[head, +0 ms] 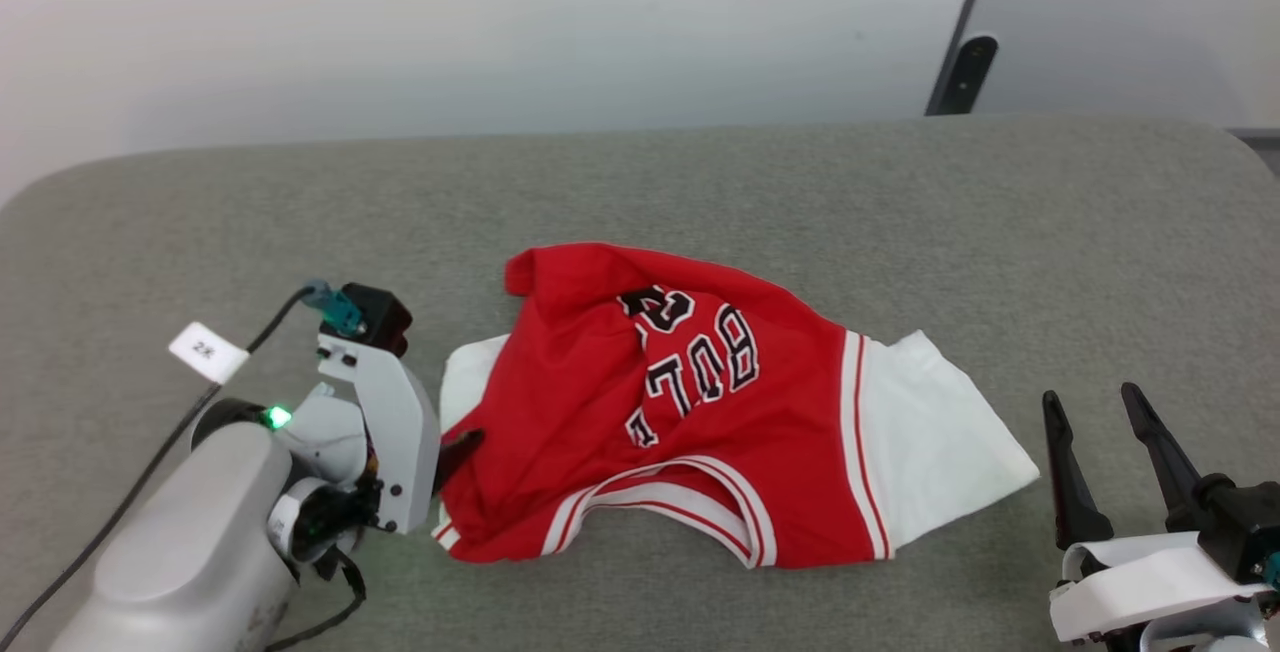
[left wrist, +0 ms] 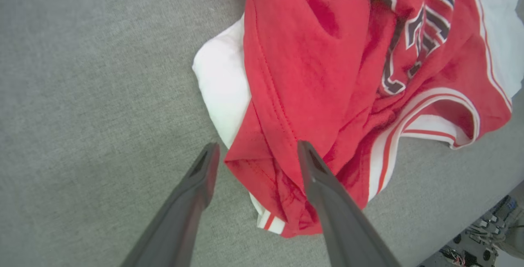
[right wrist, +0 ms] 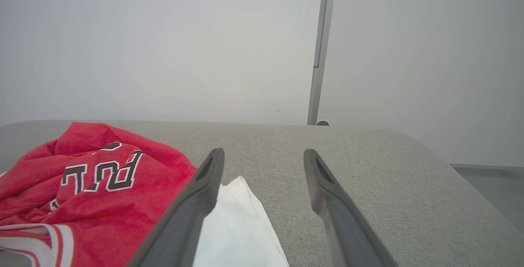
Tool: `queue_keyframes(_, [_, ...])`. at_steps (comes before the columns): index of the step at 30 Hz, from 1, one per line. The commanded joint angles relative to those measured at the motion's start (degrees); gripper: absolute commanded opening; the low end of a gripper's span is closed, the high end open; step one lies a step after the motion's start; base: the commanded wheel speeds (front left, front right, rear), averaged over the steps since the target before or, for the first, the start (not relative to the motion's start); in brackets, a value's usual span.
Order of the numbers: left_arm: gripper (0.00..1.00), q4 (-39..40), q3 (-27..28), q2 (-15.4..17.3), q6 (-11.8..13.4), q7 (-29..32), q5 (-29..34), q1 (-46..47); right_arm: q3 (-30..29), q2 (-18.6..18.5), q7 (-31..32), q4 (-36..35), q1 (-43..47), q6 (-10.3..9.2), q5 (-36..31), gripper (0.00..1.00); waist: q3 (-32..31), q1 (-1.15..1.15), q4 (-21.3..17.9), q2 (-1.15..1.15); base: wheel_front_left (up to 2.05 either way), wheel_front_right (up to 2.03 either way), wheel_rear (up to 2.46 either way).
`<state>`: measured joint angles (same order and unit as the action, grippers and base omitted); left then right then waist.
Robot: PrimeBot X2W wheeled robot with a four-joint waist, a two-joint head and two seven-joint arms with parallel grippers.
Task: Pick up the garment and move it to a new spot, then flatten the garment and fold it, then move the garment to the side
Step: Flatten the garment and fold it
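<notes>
Robot test lab, by the look of it: a padded grey table (head: 700, 182) with rounded corners sits before a bare white wall (head: 500, 22), a red jersey (head: 650, 402) lying on it, while a pale machine arm (head: 200, 532) trails a black cable (head: 262, 330) bearing a paper tag (head: 207, 352).

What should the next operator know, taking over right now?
Left gripper: open, fingers astride a red fold at the jersey's left edge, not clamped.
Right gripper: open, empty, just off the jersey's right side.
Jersey: crumpled at the middle of the table, lettering up, one white sleeve spread right.
Done: no flattening or folding shows.
Left: flatten, fold, move aside.
</notes>
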<state>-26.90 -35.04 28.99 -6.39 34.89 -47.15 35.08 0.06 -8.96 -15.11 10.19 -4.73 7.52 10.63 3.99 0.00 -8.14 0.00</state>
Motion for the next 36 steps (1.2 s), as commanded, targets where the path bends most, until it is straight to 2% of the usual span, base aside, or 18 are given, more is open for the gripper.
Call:
queue_keyframes(1, [0.98, -0.78, -0.45, -0.16, -0.29, 0.49, 0.21, 0.56, -0.07, 0.09, -0.06, 0.08, -0.52, -0.06, 0.49, 1.0, 0.76, 0.0, -1.07, 0.0, 0.0, 0.0, 0.0])
queue_keyframes(4, [0.94, -2.06, -1.1, -0.34, -0.38, 1.77, 0.27, 1.46, -0.16, 0.22, -0.06, 0.18, -0.71, -0.06, 0.6, 1.0, 1.38, 0.0, -2.07, 0.0, 0.0, 0.0, 0.0])
queue_keyframes(10, [0.78, -4.34, -1.96, -0.76, -0.36, 3.33, 0.18, 2.44, -0.24, 0.74, -0.06, 0.22, -1.24, -0.06, 0.72, 1.0, 2.74, 0.0, -3.62, 0.0, 0.0, 0.0, 0.0])
queue_keyframes(13, [0.62, -5.78, -2.47, -0.89, -0.08, 4.22, 0.2, 2.81, -0.07, 0.91, -0.06, 0.28, -1.71, -0.06, 0.82, 1.0, 3.32, 0.0, -4.19, 0.0, 0.0, 0.0, 0.0])
queue_keyframes(14, [0.53, -6.31, -2.59, -1.1, 0.08, 4.66, 0.02, 2.95, -0.17, 0.95, -0.06, 0.34, -1.81, -0.06, 0.81, 1.0, 3.46, 0.0, -4.32, 0.0, 0.0, 0.0, 0.0])
queue_keyframes(17, [0.42, -7.11, -3.21, -1.46, 0.39, 6.03, 0.17, 3.21, -0.31, 1.31, -0.06, 0.45, -1.84, -0.06, 0.6, 1.0, 3.83, 0.0, -4.63, 0.0, 0.0, 0.0, 0.0])
queue_keyframes(18, [0.36, -7.45, -3.34, -1.58, 0.41, 6.6, -0.09, 3.11, -0.33, 1.4, -0.06, 0.47, -1.8, -0.06, 0.55, 1.0, 3.95, 0.0, -4.71, 0.0, 0.0, 0.0, 0.0])
queue_keyframes(19, [0.28, -7.75, -3.36, -1.88, 0.56, 7.02, -0.49, 3.0, -0.33, 1.46, -0.06, 0.48, -1.73, -0.06, 0.48, 1.0, 4.04, 0.0, -4.76, 0.0, 0.0, 0.0, 0.0])
queue_keyframes(21, [0.0, -8.06, -3.53, -2.39, 0.7, 7.66, -0.73, 3.14, -0.36, 1.59, -0.06, 0.52, -1.79, -0.06, 0.39, 1.0, 4.2, 0.0, -4.86, 0.0, 0.0, 0.0, 0.0])
queue_keyframes(26, [0.0, -8.1, -4.47, -2.84, 0.35, 9.87, -1.32, 3.44, -0.54, 1.83, -0.06, 0.86, -2.1, -0.06, 0.41, 1.0, 4.34, 0.0, -4.81, 0.0, 0.0, 0.0, 0.0])
queue_keyframes(36, [0.0, -4.33, -5.27, -3.26, 1.48, 14.07, -0.42, 8.58, -0.79, 2.39, -0.06, 1.9, -2.04, -0.06, 0.17, 1.0, 3.5, 0.0, -4.16, 0.0, 0.0, 0.0, 0.0])
